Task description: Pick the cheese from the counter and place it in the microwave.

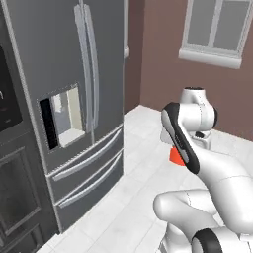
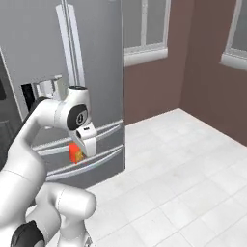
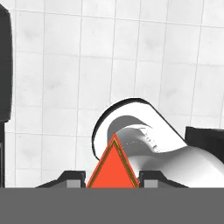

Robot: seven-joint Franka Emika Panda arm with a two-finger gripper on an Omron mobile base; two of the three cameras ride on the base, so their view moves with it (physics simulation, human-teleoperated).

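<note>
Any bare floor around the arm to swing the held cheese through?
Open white tile floor runs right of the arm, between the fridge and the brown window wall. Tight on the left: the pincer grips the cheese close to the fridge drawers.

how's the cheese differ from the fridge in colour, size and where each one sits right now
Colour: the cheese is bright red-orange, while the fridge is plain grey.
Size: the cheese is a small wedge that fits in the hand, whereas the fridge towers past the top of both base views.
Position: the cheese is held off the ground between the hand's fingers, and the fridge stands on the white tiled floor.
Both have smooth, flat faces.
</note>
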